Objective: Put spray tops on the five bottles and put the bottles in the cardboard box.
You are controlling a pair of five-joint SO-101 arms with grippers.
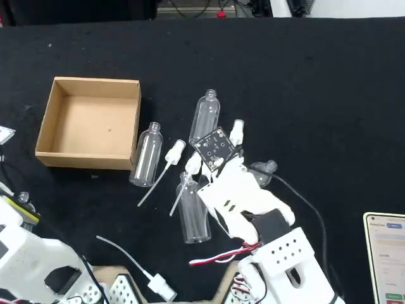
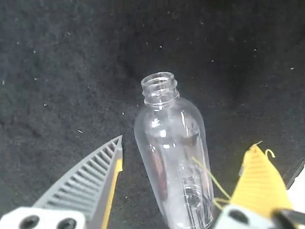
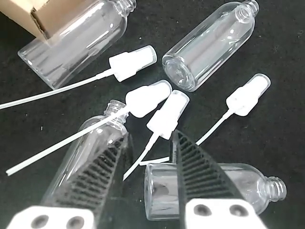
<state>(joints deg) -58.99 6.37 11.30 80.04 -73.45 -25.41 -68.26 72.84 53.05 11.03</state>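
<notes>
Left gripper (image 2: 187, 143): lower left, jaws apart around a clear plastic bottle (image 2: 164, 109), uncapped.
Right gripper (image 3: 151, 136): centre, jaws apart astride a white spray top (image 3: 167, 114).
Other bottles (image 1: 147, 155): uncapped.
Brown cardboard box (image 1: 136, 120): upper left, no bottles inside yet.

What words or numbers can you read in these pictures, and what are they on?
On the screen at the right edge of the high view: lines of text, too small to read.
On the small dark board on an arm's wrist: tiny white marks, too blurred to read.
On the cardboard box, the bottles and the spray tops: no print that I can see.
So there is nothing I can quote.
</notes>
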